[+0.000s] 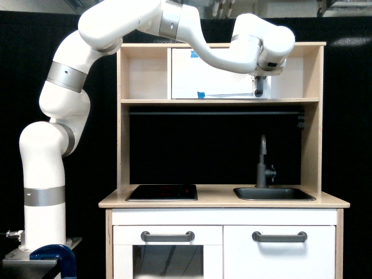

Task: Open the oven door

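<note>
The oven door (216,85) is the wide white panel in the play kitchen's upper shelf, with blue tape bits (201,95) at its lower left. Its vertical grey bar handle (260,90) runs along the edge at the exterior view's right. My arm reaches across the top of the door, and the wrist hangs right over the handle. The gripper (259,85) sits at the handle, mostly hidden by the wrist. Whether its fingers are closed on the bar cannot be made out. The door looks flat against its compartment.
An open cubby (145,75) lies left of the door. Below are the hob (163,192), the sink (273,193) with its faucet (263,163), a windowed door (167,256) and a plain cupboard door (280,256). A blue clamp (55,257) sits by the arm's base.
</note>
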